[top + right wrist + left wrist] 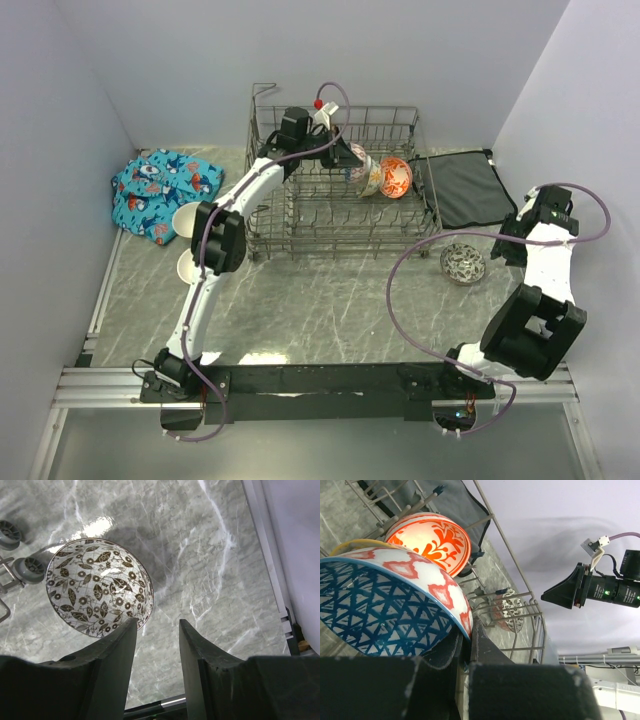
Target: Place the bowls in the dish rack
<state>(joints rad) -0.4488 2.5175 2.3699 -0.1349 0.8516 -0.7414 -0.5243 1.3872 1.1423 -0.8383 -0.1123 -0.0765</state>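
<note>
The grey marble-patterned surface fills the lower half of the top view. At upper centre stands the large rectangular grey wire dish rack, with a flat dark grey mat just to its right.

In the upper right part of the rack, a round orange-red patterned ceramic bowl stands on edge among the tines. Left of it, past a yellow-rimmed bowl, is a round blue-and-red patterned ceramic bowl, also tilted on edge. The left tool is clamped shut on that blue bowl's rim (whether the bowl already bears on the wires I cannot tell).

Two plain cream round bowls sit at centre left of the top view, partly behind the left arm.

The black-and-white leaf-speckled round bowl rests rim up on the surface, right of centre and below the mat. The right tool hovers at its edge, half open and holding nothing. In the right wrist view the bowl lies up and to the left, and its near rim meets the left finger's tip. Being round, it has no long axis, so a rim pinch looks likely. The right arm is much the nearer.
</note>
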